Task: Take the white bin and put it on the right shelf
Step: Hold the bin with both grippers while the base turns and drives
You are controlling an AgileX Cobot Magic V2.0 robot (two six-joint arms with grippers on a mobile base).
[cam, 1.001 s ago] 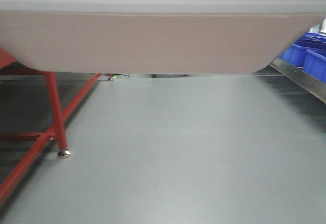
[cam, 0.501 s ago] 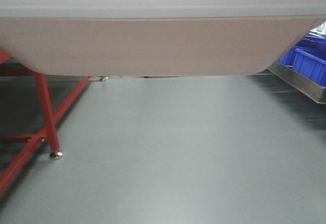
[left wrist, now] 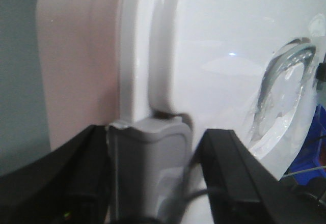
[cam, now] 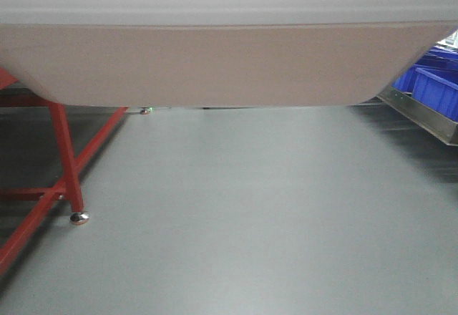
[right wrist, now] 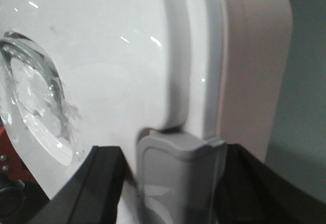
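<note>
White bin (cam: 215,64) is held above the floor (cam: 250,222) — left gripper (left wrist: 158,132) and right gripper (right wrist: 168,150) clamped on its ends. To be kept level and moved in sync toward right shelf (cam: 418,117).

Front: low, facing forward, close under the white bin (cam: 215,64). 2 wrists: very close at opposite ends, sharing its lid (left wrist: 219,56).

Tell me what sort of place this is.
Probably a warehouse or factory storeroom: beyond the white bin there is a bare grey floor, blue crates on a steel rack at the right, and a red metal frame with a levelling foot at the left.
</note>
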